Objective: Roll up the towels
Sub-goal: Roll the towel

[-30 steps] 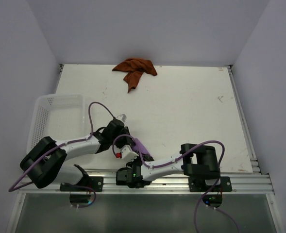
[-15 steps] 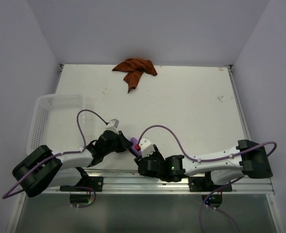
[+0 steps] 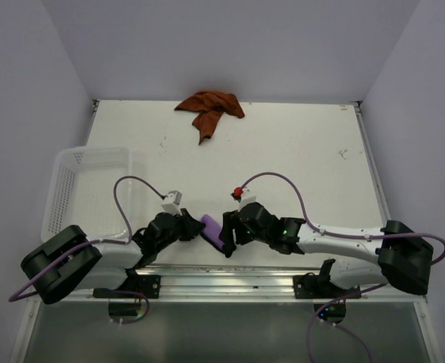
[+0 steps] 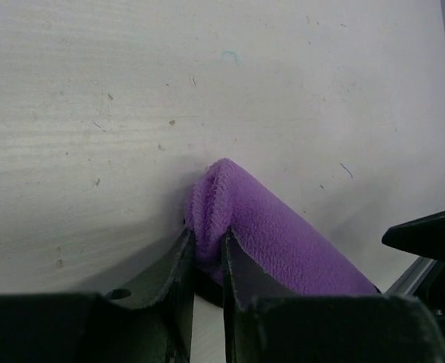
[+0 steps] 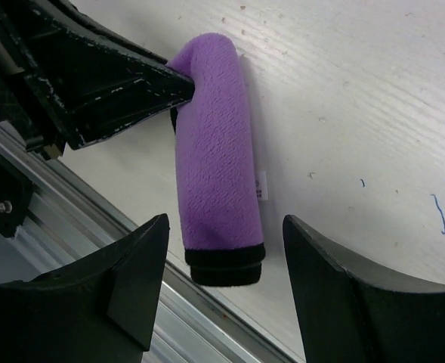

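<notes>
Top external: seeing purple towel (image 3: 212, 230) rolled into a tight tube at the near edge of the desk (image 3: 298, 174), just beside the rail, between the two arms. Left wrist: left fingers (image 4: 180, 276) narrow, pinched on one end of the roll. Right wrist: right fingers (image 5: 135, 283) wide, straddling the dark-edged other end, apparently clear of the cloth on both sides, so no grip there. Calling towel one essentially done: even tube, no loose flap in sight, underside hidden. Can't vouch for the shape after the left pinch comes off. Orange towel (image 3: 211, 107) crumpled in a heap at the far edge, well apart from both arms, not rolled at all. Putting progress at roughly half. Left to do, by my read: let go of purple, reach across, spread orange flat, roll it up. Basket (image 3: 71, 162) at the left side of the desk; can't tell from this whether finished rolls belong in it.
</notes>
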Robot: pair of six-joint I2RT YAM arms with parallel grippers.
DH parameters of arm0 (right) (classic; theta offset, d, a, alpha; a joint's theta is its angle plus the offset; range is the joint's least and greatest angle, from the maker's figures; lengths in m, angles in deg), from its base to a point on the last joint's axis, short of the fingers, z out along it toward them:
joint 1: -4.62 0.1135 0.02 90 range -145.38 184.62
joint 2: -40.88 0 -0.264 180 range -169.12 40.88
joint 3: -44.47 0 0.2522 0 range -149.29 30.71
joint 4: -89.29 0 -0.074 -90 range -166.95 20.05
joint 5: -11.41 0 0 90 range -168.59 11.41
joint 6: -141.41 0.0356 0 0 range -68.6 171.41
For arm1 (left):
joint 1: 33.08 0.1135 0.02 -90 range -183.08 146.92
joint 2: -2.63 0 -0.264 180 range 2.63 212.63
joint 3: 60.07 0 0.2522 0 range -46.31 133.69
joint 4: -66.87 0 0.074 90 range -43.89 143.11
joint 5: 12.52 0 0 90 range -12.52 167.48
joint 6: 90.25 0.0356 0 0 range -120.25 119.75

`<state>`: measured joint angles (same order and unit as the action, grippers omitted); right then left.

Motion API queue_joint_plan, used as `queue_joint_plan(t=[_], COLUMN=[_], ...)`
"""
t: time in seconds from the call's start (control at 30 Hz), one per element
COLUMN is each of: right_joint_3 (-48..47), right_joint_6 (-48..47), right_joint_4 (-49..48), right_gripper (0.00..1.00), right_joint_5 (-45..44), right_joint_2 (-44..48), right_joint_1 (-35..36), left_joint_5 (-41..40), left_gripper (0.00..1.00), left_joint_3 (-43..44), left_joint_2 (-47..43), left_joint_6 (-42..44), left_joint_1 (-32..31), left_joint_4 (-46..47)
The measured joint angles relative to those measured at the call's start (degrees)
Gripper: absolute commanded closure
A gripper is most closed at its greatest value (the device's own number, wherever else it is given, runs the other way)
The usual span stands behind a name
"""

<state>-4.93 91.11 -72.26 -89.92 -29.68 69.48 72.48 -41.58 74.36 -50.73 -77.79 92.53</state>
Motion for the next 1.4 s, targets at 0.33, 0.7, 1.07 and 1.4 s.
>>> queue_joint_plan(t=[0.33, 0.7, 1.07, 1.4], right_joint_3=[5.35, 8.39, 9.03, 4.28], right_joint_6=[4.02, 4.70, 2.84, 1.25], right_joint_4=[-9.62, -17.40, -18.97, -12.92], right_gripper=[0.39, 0.68, 0.77, 0.76], right_joint_5=[7.37, 9.77, 5.44, -5.81], right_joint_2=[-7.19, -8.20, -8.20, -10.21], right_joint_1=[-2.38, -2.64, 0.81, 7.45], left_joint_5=[-0.42, -1.18, -3.15, 0.26], left_gripper=[1.00, 1.00, 0.56, 0.46], left_joint_3=[-0.83, -0.22, 8.48, 17.31], left_joint_2=[-0.72, -1.25, -1.64, -9.29], left_joint_6=[1.31, 1.81, 0.31, -2.73], left_joint_1=[-0.44, -0.50, -0.68, 6.80], left_joint_4=[1.20, -0.74, -17.16, -42.18])
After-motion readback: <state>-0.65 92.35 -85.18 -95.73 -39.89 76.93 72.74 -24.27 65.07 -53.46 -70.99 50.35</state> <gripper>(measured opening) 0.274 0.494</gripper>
